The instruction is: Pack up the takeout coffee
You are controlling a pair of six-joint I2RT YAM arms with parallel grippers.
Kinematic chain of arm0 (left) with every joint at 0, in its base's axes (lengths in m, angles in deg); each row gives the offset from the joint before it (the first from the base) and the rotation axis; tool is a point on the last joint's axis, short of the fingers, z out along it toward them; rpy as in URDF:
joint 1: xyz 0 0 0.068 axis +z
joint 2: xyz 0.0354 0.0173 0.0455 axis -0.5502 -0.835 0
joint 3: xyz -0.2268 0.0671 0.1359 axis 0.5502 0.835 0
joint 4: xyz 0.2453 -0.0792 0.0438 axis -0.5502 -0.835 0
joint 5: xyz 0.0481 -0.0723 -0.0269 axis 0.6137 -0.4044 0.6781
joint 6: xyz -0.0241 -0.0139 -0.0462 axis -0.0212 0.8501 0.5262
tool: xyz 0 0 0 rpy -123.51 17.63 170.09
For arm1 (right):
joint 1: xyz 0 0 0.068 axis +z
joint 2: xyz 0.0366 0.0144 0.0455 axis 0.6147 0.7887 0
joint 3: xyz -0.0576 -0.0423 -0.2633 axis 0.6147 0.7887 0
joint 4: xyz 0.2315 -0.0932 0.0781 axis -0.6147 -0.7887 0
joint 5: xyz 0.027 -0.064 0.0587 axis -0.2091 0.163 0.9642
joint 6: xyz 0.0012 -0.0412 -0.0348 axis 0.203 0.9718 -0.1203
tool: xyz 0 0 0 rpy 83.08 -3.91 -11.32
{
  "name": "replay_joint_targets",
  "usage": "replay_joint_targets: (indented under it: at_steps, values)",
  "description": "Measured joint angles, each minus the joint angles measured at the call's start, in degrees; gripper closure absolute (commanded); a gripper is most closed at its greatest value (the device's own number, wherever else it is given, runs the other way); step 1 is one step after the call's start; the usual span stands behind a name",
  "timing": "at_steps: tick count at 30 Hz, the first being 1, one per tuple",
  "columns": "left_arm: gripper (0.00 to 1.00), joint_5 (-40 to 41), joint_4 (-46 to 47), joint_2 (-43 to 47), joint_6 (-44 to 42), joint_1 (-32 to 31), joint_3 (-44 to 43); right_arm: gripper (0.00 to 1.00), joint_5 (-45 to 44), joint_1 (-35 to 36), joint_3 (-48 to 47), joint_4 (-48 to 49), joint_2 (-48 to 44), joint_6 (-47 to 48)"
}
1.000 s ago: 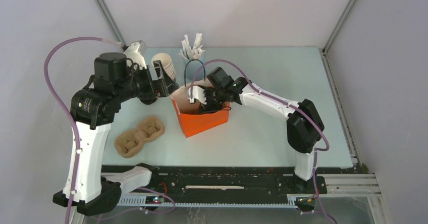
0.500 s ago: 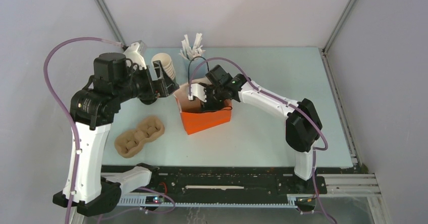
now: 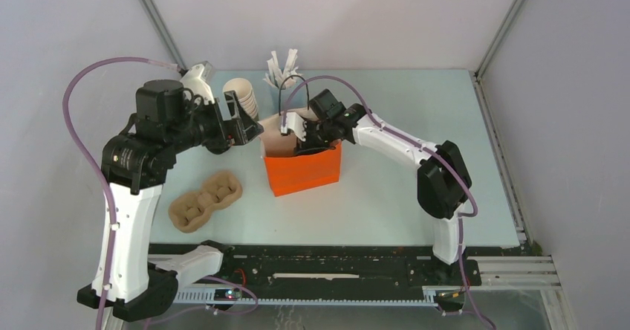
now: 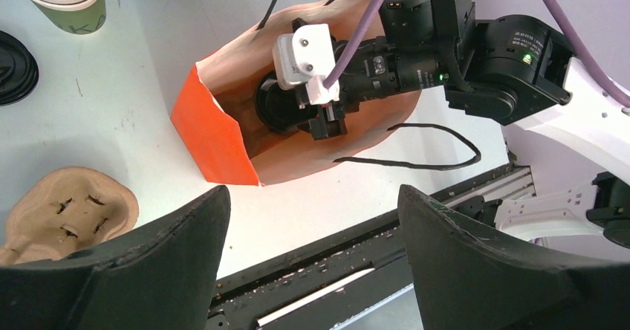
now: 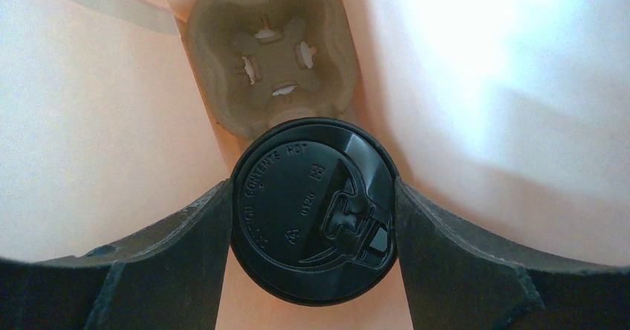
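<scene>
The takeout coffee shows only its round black lid (image 5: 313, 209), low inside the orange paper bag (image 3: 303, 172). My right gripper (image 5: 312, 196) reaches down into the bag, and both fingers press against the lid's sides. Beyond the lid, a brown pulp cup carrier (image 5: 271, 55) sits in the bag with an empty slot. In the left wrist view the lid (image 4: 278, 107) lies under the right gripper's fingers (image 4: 321, 125) in the bag's (image 4: 212, 133) open mouth. My left gripper (image 4: 310, 204) hovers open and empty above the table, left of the bag (image 3: 241, 122).
A second pulp carrier (image 3: 204, 200) lies on the table at the front left. A stack of cream-and-green cups (image 3: 244, 96) and a cup of white sticks (image 3: 284, 73) stand behind the bag. Black lids (image 4: 11, 66) lie by the stack. The bag's black cord handles (image 4: 438, 148) hang loose.
The bag has gone from leaning toward the front left to standing upright. My right gripper has shifted slightly back with it. The left arm has barely moved.
</scene>
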Motion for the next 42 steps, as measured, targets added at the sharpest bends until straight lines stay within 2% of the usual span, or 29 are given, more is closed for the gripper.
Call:
replay_joint_targets:
  at_steps: [8, 18, 27, 31, 42]
  values:
    - [0.12, -0.02, 0.00, 0.00, 0.00, 0.37, 0.00, 0.31, 1.44, -1.25, 3.52, 3.15, -1.33, -0.63]
    - [0.12, -0.33, -0.04, 0.13, 0.00, 0.70, 0.90, 0.30, 1.11, -1.49, 1.27, 1.99, 0.31, -1.90]
    - [0.12, -0.37, -0.04, 0.59, 0.00, 0.70, 0.90, 0.12, -1.53, -1.25, -2.05, -1.99, 0.87, -2.99]
    - [0.12, -0.44, 0.00, 0.72, 0.11, 0.72, 0.90, 0.01, -3.76, -1.20, -4.37, -5.44, 1.44, -3.32]
    - [0.12, -1.49, 0.87, 0.96, 0.44, 0.92, 2.38, 0.00, -6.78, -0.55, -8.96, -12.92, 2.25, -6.25]
